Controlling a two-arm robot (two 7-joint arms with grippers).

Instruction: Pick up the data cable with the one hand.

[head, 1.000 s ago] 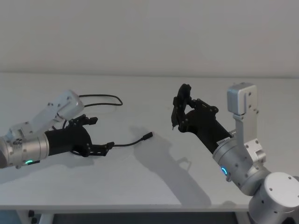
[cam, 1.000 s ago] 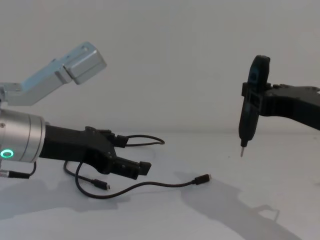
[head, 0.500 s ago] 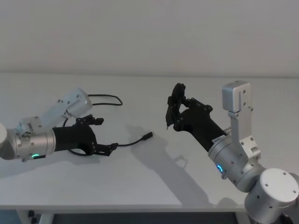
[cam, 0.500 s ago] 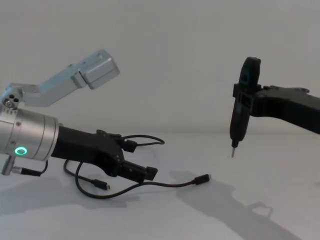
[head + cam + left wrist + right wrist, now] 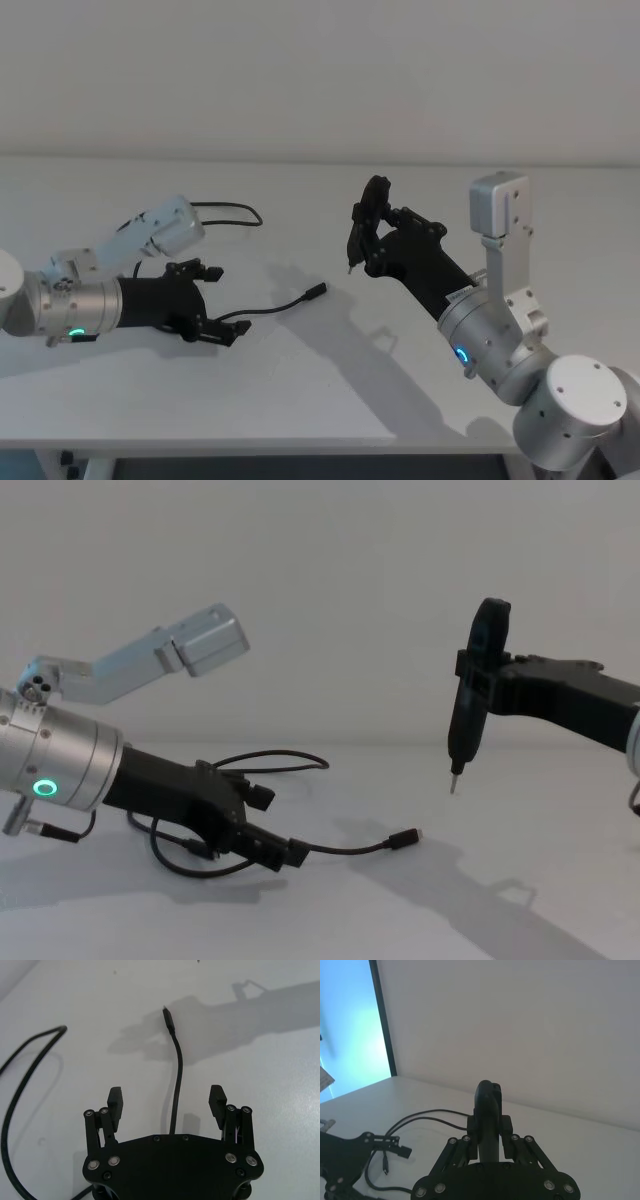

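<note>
Black data cable (image 5: 180,1065) beneath left tool (image 5: 166,1092)

The thin, matt black rubbery data cable (image 5: 180,1065) lies between the left gripper's (image 5: 166,1095) matt black plastic fingers (image 5: 115,1102), on the smooth white table (image 5: 260,1090). Between the right gripper's (image 5: 489,1127) fingers (image 5: 506,1126), a slim black plastic tool (image 5: 487,1097) ends in a metal pin.

Your white table (image 5: 330,400) spans the scene, matte, with soft grey shadows (image 5: 345,335) lying on it. Behind the table there is a plain pale wall (image 5: 320,70). Above the table, right of its middle, a slim black tool (image 5: 470,705) stands near upright, its metal pin tip (image 5: 452,780) pointing down, clear of the table. Beyond the table, beside that wall, you have a bright blue pane (image 5: 345,1025) edged by a dark frame (image 5: 382,1015).
</note>
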